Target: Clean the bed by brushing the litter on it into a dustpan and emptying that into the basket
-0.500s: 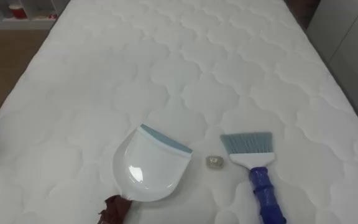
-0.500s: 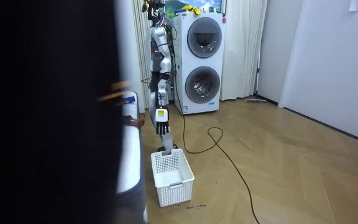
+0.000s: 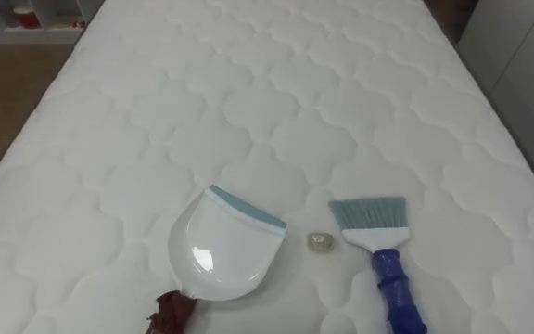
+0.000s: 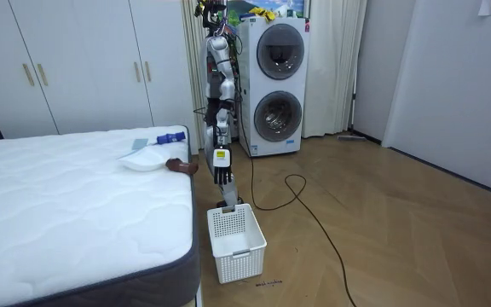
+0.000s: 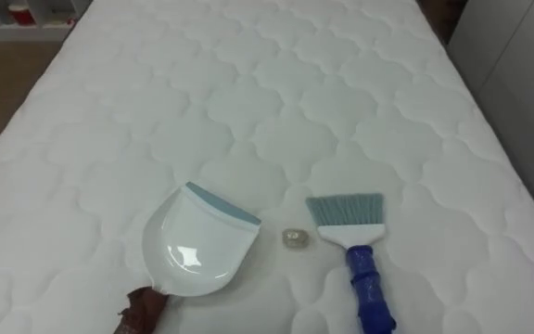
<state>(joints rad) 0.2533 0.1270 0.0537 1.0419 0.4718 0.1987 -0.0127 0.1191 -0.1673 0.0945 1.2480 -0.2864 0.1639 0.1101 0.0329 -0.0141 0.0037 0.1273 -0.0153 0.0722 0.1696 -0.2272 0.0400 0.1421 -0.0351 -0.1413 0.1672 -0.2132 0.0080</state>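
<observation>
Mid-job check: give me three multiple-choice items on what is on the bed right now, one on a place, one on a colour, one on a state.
1. Where on the mattress does the small scrap lie?
A) between the dustpan and the brush
B) inside the dustpan
C) under the brush's bristles

2. What colour is the brush's handle?
A) red
B) white
C) blue

3. What state is the dustpan in?
A) turned upside down
B) open side up and empty
C) heaped with crumbs

Answers:
1. A, the scrap sits on bare mattress in the gap, touching neither tool.
2. C, the handle below the grey-blue bristles is bright blue.
3. B, the white inside of the dustpan faces up with nothing in it.
</observation>
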